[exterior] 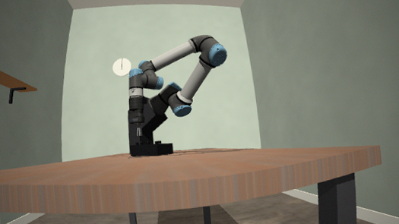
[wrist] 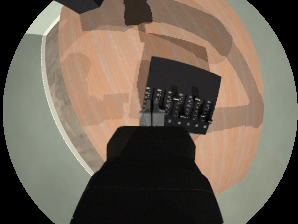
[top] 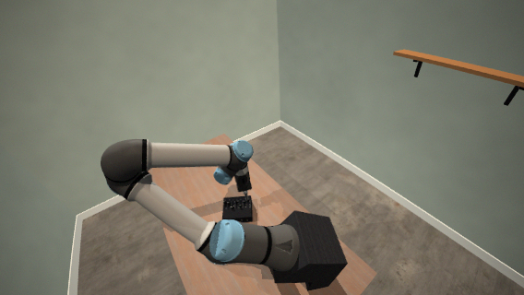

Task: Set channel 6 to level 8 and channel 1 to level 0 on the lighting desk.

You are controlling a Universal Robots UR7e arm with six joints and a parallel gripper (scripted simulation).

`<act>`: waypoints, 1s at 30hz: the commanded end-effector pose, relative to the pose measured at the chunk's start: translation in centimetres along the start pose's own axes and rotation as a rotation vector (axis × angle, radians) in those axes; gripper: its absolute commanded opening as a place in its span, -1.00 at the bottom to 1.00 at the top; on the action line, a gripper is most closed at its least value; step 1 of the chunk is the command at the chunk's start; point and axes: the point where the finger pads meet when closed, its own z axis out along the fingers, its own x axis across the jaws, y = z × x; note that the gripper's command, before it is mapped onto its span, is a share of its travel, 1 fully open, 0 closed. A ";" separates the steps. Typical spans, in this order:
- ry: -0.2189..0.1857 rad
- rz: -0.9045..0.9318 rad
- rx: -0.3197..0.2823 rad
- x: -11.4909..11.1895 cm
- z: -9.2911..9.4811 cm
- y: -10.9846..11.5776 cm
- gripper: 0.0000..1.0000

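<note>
The lighting desk (top: pixel 237 208) is a small black box with a row of faders, standing on its feet on the wooden table. It also shows in the wrist view (wrist: pixel 180 96) and in the exterior view (exterior: pixel 151 148). My gripper (top: pixel 247 193) points straight down over the desk's far right corner. Its fingers are shut with nothing between them. In the wrist view the fingertips (wrist: pixel 154 119) stand at the leftmost faders, low on the near edge. Whether they touch a cap is too small to tell. The fader levels cannot be read.
The arm's black base block (top: pixel 314 249) stands on the table just near the desk. A wooden wall shelf (top: pixel 457 69) hangs at the far right. The table edge runs well behind the desk.
</note>
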 end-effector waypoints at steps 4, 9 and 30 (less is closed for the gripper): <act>0.002 -0.128 0.000 0.1 0.0 0.1 -1.00; 0.001 -0.276 0.000 0.2 0.0 0.2 -1.00; 0.000 -1.052 0.000 1.4 0.0 1.6 -1.00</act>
